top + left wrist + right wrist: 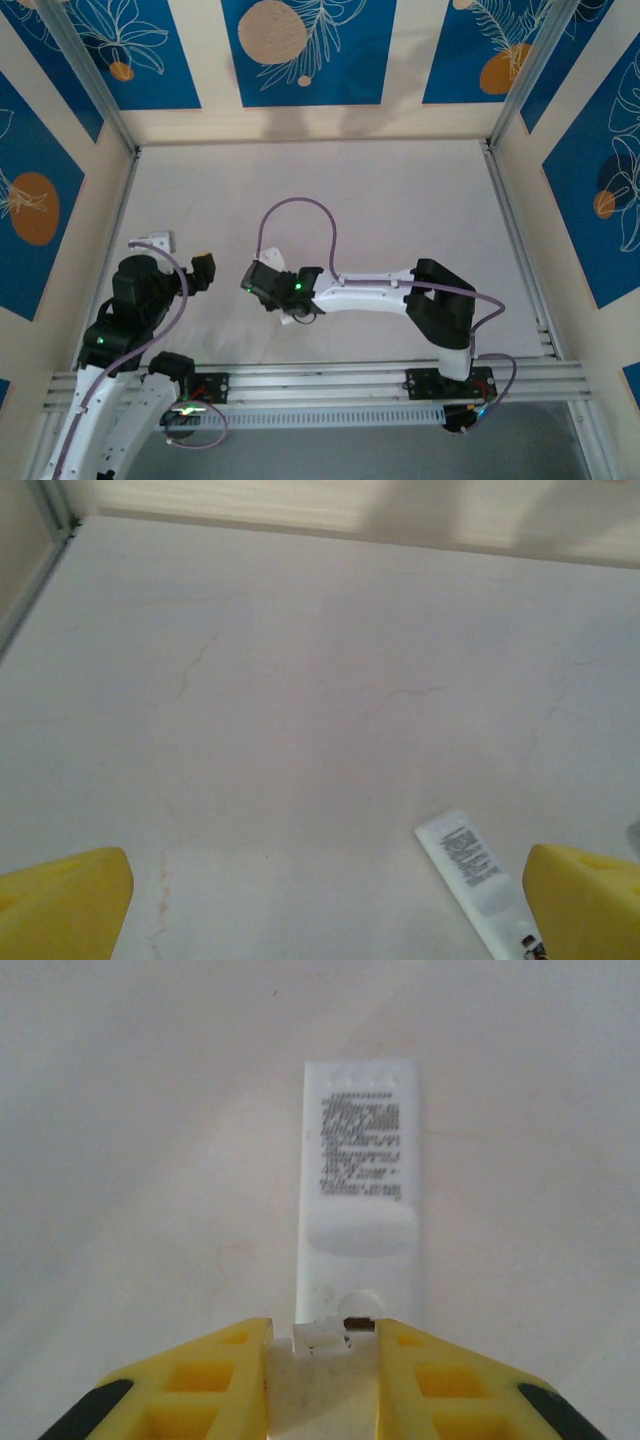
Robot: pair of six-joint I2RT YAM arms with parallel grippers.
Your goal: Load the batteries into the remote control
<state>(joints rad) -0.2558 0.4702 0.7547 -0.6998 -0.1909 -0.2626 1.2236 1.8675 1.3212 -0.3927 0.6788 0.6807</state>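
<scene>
Between yellow fingers [200, 1380] of right gripper [322, 1332]: near end of slim white rectangular plastic remote control [360, 1180], printed back up, flat on pale table [120, 1110]. Clamped or just flanking, cannot tell; that end partly hidden. Meanwhile left gripper [325, 880] spread wide.

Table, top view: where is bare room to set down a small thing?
Free: the far half of the table, between the back wall and the arms; also the right side by the rail. Crowded: the near left, around the left gripper, the small white piece, and the remote gripped by the right gripper.
</scene>
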